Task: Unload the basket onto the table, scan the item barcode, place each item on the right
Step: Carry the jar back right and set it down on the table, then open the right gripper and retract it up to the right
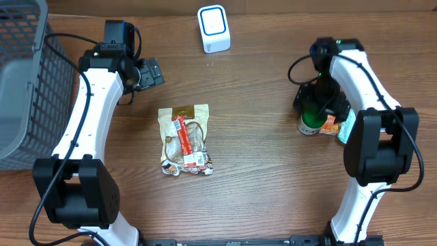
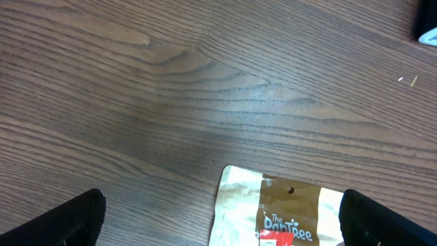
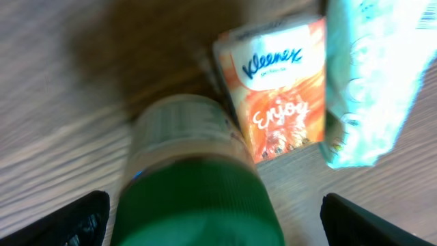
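The jar stands at the right, just beside the tissue pack, between the spread fingers of the right gripper; an off-centre squeeze could topple it; the left gripper hangs spread near the pouch.

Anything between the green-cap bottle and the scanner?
Nothing visible. Bare table from bottle to scanner; the snack bag lies well off that line, the Kleenex pack on the bottle's far side.
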